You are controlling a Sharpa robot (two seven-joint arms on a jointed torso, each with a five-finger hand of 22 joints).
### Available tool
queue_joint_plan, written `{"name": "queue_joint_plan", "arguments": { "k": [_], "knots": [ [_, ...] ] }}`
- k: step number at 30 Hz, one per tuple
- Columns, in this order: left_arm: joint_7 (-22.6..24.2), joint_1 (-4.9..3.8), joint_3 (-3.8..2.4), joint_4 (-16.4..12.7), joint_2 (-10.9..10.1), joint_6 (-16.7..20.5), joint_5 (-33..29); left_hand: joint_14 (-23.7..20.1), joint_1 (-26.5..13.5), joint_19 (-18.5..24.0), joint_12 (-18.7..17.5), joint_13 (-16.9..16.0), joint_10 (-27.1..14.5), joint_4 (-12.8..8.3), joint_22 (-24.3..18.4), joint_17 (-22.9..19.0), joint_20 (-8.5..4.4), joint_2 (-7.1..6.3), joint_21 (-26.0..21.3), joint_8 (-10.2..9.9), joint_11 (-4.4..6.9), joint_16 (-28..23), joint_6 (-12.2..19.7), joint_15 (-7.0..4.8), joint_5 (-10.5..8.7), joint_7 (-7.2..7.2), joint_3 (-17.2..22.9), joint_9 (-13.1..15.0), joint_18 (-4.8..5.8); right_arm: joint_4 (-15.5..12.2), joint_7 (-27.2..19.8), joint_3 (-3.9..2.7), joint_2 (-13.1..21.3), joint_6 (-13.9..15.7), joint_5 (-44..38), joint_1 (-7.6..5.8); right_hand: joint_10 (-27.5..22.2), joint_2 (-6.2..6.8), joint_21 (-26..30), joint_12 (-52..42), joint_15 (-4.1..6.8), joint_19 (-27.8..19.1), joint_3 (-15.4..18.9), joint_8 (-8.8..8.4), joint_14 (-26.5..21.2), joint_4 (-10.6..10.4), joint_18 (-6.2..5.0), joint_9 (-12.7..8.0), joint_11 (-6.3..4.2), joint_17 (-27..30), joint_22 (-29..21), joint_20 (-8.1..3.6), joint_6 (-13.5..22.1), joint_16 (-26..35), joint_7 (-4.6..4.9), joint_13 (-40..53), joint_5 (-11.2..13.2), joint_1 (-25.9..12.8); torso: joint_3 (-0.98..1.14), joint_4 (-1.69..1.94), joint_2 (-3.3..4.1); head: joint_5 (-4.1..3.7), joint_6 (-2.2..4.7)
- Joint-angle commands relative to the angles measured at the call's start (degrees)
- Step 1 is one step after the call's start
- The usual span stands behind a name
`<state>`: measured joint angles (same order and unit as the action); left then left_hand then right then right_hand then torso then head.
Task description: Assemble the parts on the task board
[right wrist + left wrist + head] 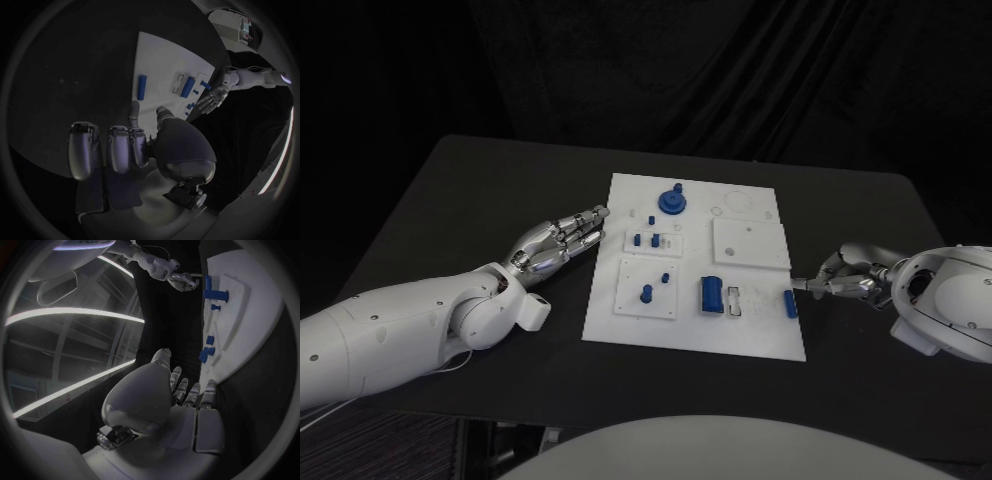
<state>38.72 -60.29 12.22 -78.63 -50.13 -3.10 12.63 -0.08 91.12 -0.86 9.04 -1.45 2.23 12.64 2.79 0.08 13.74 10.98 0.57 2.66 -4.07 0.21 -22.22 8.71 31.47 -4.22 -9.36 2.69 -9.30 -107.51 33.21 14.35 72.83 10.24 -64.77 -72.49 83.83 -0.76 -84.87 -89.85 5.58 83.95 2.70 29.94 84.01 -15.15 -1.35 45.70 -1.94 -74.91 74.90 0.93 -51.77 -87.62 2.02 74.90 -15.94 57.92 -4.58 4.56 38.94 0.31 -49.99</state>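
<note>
Left hand (560, 243): fingers extended and apart, holding nothing, at the task board's (754, 340) left edge.
Right hand (845, 278): beside the board's right edge; grip unclear, fingers partly hidden.
Blue bar (790, 305): lies near right edge.
Table (473, 180): black; dark curtain behind.

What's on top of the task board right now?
On the task board: several small blue parts, including a round one near the far edge. Neither hand covers it.
</note>
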Motion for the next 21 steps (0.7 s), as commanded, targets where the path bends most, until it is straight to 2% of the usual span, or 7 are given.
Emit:
{"name": "queue_joint_plan", "arguments": {
  "k": [1, 7, 14, 21],
  "knots": [
    [0.78, 0.11, -0.03, -0.02, 0.13, -0.19, 0.09, 0.08, 0.0, 0.02, 0.24, -0.06, -0.11, -0.01, 0.07, -0.08, 0.27, 0.41, 0.12, 0.27, -0.2, -0.21, -0.33, 0.31, 0.35, -0.24, 0.3, 0.09, 0.16, 0.17, 2.78, -0.03, -0.37, -1.57, -3.44, 0.48, 6.17, -0.22, -0.27, -0.15, -0.17, 3.71, 0.11, -0.25, 4.99, 0.3, -0.02, -0.09, -0.05, -9.94, 13.29, 0.09, -0.43, -0.17, -0.12, 15.1, -0.25, 0.93, 0.03, 0.06, 0.08, -0.26, -0.01],
    [0.78, 0.12, -0.03, 0.02, 0.15, -0.29, 0.09, 0.08, 0.0, 0.02, 0.24, -0.06, -0.11, -0.01, 0.07, -0.08, 0.27, 0.41, 0.12, 0.27, -0.2, -0.21, -0.33, 0.31, 0.35, -0.24, 0.3, 0.09, 0.16, 0.42, 2.71, -0.03, -1.47, -1.74, -5.13, 0.81, 6.17, -0.43, -0.34, -0.15, -0.13, 3.74, 0.18, -0.2, 5.0, 0.39, 0.0, -0.12, -0.07, -10.02, 13.32, 0.07, -0.68, -0.2, -0.18, 15.1, -0.25, 1.41, 0.05, -0.34, 0.11, -0.31, -0.01],
    [0.76, 0.15, -0.03, 0.14, 0.26, -0.4, 0.09, 0.08, 0.03, 0.02, 0.19, -0.05, -0.13, -0.05, 0.04, -0.08, 0.27, 0.42, 0.12, 0.26, -0.21, -0.21, -0.28, 0.32, 0.4, -0.25, 0.35, 0.08, 0.17, 0.39, 2.58, -0.04, -2.63, -2.11, -6.59, 1.27, 6.17, -0.59, -0.38, -0.15, -0.04, 3.77, 0.4, -0.22, 5.0, 0.81, 0.02, -0.23, -0.14, -10.02, 13.33, 0.0, -1.01, -0.21, -0.26, 15.1, -0.25, 2.63, 0.18, -0.28, 0.11, -0.84, -0.01],
    [0.76, 0.18, -0.03, 0.24, 0.4, -0.52, 0.09, 0.08, 0.03, 0.02, 0.19, -0.05, -0.13, -0.05, 0.04, -0.08, 0.27, 0.42, 0.12, 0.26, -0.21, -0.21, -0.28, 0.32, 0.4, -0.25, 0.35, 0.08, 0.17, 1.07, 3.0, -0.04, -3.73, -3.37, -7.67, 1.88, 6.17, -0.67, -0.28, -0.15, -0.01, 3.72, 0.48, -0.3, 4.96, 1.05, -0.01, -0.31, -0.15, -9.81, 13.3, -0.04, -1.04, -0.12, -0.27, 15.1, -0.26, 3.23, 0.14, -0.38, 0.13, -1.06, -0.01]
  ]
}}
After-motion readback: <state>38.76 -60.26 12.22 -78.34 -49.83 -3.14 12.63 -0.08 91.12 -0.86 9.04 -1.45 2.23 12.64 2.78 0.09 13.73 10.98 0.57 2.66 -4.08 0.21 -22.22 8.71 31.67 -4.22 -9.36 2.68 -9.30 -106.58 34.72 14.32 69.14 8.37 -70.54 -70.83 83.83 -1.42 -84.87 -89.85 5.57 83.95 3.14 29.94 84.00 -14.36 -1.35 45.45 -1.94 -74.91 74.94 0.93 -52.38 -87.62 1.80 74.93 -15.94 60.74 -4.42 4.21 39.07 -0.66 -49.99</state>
